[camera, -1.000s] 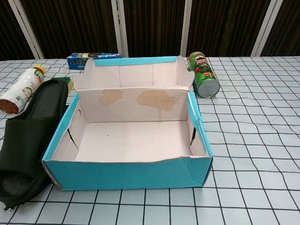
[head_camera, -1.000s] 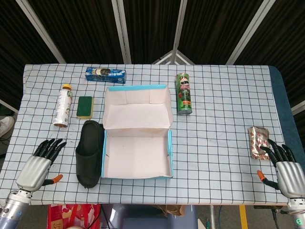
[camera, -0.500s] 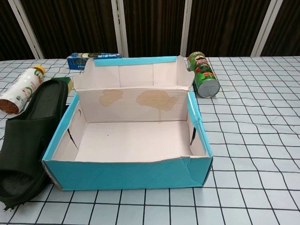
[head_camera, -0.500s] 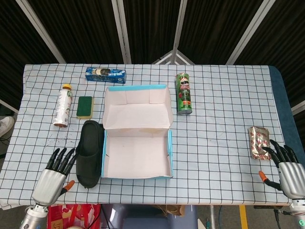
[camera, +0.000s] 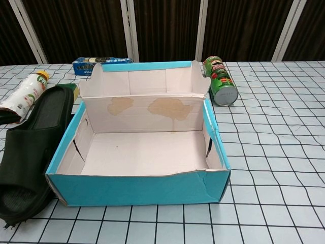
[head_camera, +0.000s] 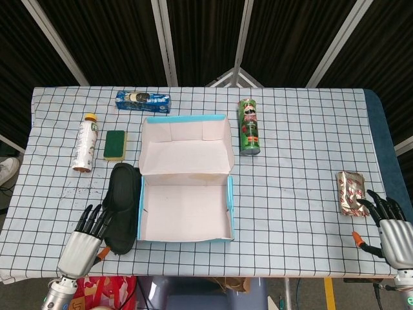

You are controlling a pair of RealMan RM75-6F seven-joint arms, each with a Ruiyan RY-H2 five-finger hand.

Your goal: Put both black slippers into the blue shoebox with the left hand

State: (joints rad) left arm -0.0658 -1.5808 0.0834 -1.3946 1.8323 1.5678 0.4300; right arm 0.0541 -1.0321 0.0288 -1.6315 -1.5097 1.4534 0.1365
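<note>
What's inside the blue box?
Nothing is inside the blue shoebox: only its bare pale floor and stained back wall show. The black slipper lies outside, by its left wall. The near wall hides a thin strip of floor.

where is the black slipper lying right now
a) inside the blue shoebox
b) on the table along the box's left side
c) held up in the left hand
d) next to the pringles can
b: the black slipper lies flat on the table beside the left wall of the blue shoebox, whose inside is bare.
</note>
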